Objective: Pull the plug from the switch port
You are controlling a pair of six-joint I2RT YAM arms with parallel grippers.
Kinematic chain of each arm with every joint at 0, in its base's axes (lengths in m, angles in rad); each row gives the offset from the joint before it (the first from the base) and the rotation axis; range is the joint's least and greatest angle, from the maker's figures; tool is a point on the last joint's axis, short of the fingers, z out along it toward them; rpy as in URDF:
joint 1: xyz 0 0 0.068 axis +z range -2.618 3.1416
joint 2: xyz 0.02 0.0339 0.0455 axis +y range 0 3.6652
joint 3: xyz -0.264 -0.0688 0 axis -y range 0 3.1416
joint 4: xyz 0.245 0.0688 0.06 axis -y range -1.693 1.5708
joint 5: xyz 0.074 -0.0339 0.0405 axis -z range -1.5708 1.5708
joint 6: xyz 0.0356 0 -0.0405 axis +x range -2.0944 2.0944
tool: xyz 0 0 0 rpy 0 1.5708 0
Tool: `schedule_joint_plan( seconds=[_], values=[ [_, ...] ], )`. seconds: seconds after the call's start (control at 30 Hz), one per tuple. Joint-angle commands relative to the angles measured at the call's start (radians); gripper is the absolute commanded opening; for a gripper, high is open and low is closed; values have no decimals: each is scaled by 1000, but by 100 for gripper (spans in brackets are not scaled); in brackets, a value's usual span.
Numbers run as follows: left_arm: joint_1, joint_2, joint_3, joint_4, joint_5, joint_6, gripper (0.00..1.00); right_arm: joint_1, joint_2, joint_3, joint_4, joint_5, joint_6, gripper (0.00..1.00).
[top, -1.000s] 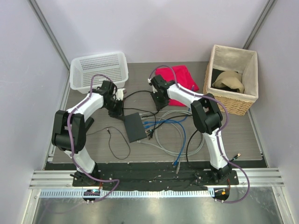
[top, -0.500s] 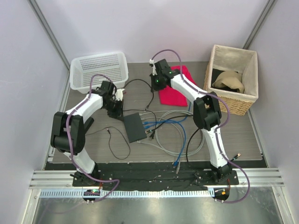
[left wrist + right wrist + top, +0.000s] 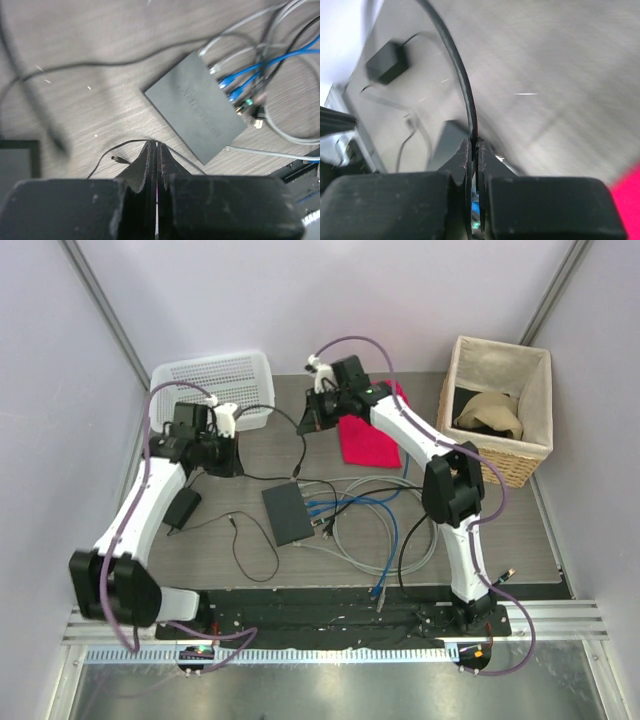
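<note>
The flat black switch (image 3: 288, 512) lies mid-table with blue, grey and black cables (image 3: 345, 502) at its right edge. It also shows in the left wrist view (image 3: 197, 105), where blue plugs (image 3: 229, 81) and a dark plug (image 3: 247, 105) sit at its socket edge. My right gripper (image 3: 310, 423) is raised behind the switch, shut on a thin black cable (image 3: 462, 75) that comes out of its fingertips (image 3: 473, 142). My left gripper (image 3: 222, 458) is shut with nothing seen in it (image 3: 156, 146), raised to the left of the switch.
A white mesh basket (image 3: 215, 375) stands back left and a wicker basket (image 3: 500, 455) back right. A red cloth (image 3: 365, 440) lies under the right arm. A black power adapter (image 3: 183, 508) with a loose barrel plug (image 3: 118, 160) lies left of the switch.
My left gripper lifted off the switch's far corner and drew back to the left. My right gripper rose and moved back-left, away from the switch, with the black cable in it.
</note>
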Motion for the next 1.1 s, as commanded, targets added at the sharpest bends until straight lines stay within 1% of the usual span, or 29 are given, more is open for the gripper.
schedule_joint_plan(
  seconds=[0.0, 0.23, 0.27, 0.3, 0.33, 0.37, 0.43, 0.47, 0.5, 0.57, 0.6, 0.63, 0.67, 0.7, 0.73, 0.8, 0.87, 0.97, 1.07],
  values=[
    [-1, -130, 21, 6, -38, 16, 0, 118, 57, 84, 9, -112, -43, 1],
    [33, -178, -21, 12, -47, 0, 0, 235, 239, 260, -7, -103, -60, 2],
    [36, -176, -25, 17, -44, -14, 0, 247, 253, 268, -5, -100, -68, 18],
    [39, -175, -27, 25, -26, -25, 1, 254, 261, 270, -3, -91, -72, 54],
    [40, -173, -25, 26, -21, -31, 3, 254, 263, 267, 0, -83, -69, 66],
    [42, -168, -24, 26, -17, -34, 4, 251, 253, 265, -9, -51, -68, 71],
    [42, -165, -19, 26, -7, -31, 10, 232, 195, 230, -54, -6, -129, 71],
    [42, -164, -19, 28, -7, -33, 14, 226, 162, 203, -68, 71, -170, 69],
    [42, -161, -19, 29, -9, -33, 22, 220, 132, 170, -80, 113, -239, 65],
    [42, -149, -18, 39, -7, -34, 29, 188, 54, 87, -140, 232, -296, 58],
    [42, -145, -18, 42, -4, -39, 32, 174, 33, 34, -157, 266, -313, 53],
    [42, -141, -16, 49, -1, -40, 33, 145, -25, -3, -166, 285, -313, 51],
    [42, -133, -15, 52, 2, -42, 34, 133, -53, -41, -166, 340, -307, 50],
    [42, -127, -13, 54, 8, -42, 34, 122, -84, -116, -165, 374, -292, 46],
    [42, -122, -13, 57, 10, -45, 34, 114, -142, -159, -154, 405, -258, 47],
    [42, -107, -14, 66, 16, -53, 34, 106, -194, -271, -148, 428, -244, 46],
    [42, -98, -14, 75, 31, -63, 34, 106, -242, -327, -137, 437, -224, 44],
    [42, -78, -11, 80, 36, -79, 35, 102, -257, -403, -122, 459, -200, 41],
    [42, -66, -8, 82, 40, -80, 36, 82, -241, -443, -108, 419, -143, 41]
  ],
)
